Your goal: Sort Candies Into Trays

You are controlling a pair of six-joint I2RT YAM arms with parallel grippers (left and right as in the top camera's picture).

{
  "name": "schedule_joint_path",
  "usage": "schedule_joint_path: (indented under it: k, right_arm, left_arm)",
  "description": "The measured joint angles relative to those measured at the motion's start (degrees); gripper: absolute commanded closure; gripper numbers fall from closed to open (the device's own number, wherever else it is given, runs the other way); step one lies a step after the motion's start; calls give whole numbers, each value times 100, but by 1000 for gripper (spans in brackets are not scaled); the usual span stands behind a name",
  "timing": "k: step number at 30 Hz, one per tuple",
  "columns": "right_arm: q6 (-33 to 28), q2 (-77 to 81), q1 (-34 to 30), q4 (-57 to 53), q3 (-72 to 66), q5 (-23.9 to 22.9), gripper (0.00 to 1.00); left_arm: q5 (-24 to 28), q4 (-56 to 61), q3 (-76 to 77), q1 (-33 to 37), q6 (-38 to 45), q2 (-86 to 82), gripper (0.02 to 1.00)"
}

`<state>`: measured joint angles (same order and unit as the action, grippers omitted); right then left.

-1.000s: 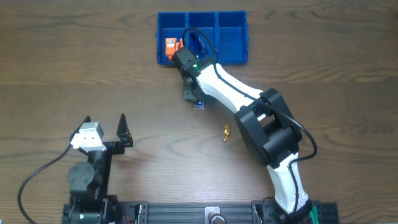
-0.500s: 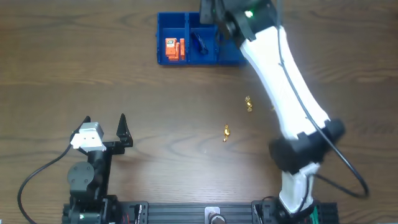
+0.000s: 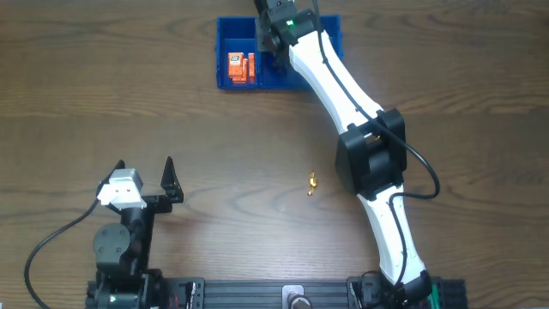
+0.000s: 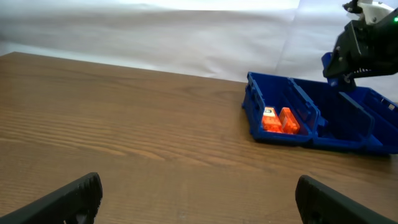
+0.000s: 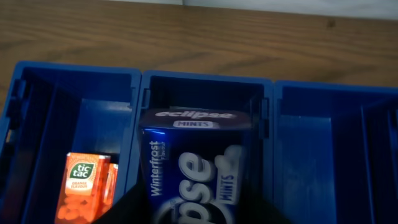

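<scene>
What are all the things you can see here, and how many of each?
tray: one, blue, three compartments, at the table's far edge
orange boxes: two, orange, side by side in the tray's left compartment
mint box: one, dark blue, held above the tray's middle compartment
gold candy: one, gold, alone on the table near the middle
table: one, brown wood, under everything
left gripper: one, black, open, above the table near the left arm's base
right gripper: one, black, on a white arm, over the tray, shut on the mint box
</scene>
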<state>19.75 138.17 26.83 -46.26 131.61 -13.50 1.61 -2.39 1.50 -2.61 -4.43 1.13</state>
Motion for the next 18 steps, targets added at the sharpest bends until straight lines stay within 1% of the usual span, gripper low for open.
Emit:
schedule_joint_path:
  k: [1, 5, 8, 11, 14, 15, 16, 17, 18]
  right_arm:
    - [17, 0, 0, 2, 0, -2, 150]
    - [2, -2, 0, 44, 0, -2, 51]
    - [-7, -142, -7, -374, 0, 2, 9]
    - [-2, -686, -22, -1134, -13, 15, 1]
    - [24, -1773, -20, -1947, -203, 15, 1]
    - [57, -2374, -7, -2175, -494, 4, 1]
    - [107, -2761, 15, -2157, -800, 2, 1]
    - [177, -3147, 52, -2083, -1255, -2, 1]
    - [256, -3598, 96, -1958, -1991, 46, 1]
  left_arm:
    - [0, 0, 0, 0, 0, 0, 23]
    - [0, -2, 0, 0, 0, 0, 20]
    - [0, -2, 0, 0, 0, -2, 20]
    - [2, 0, 0, 0, 0, -2, 20]
    - [0, 0, 0, 0, 0, 0, 20]
    - [2, -2, 0, 0, 0, -4, 23]
    - [0, -2, 0, 0, -2, -2, 20]
    - [0, 0, 0, 0, 0, -2, 20]
    - [2, -2, 0, 0, 0, -2, 23]
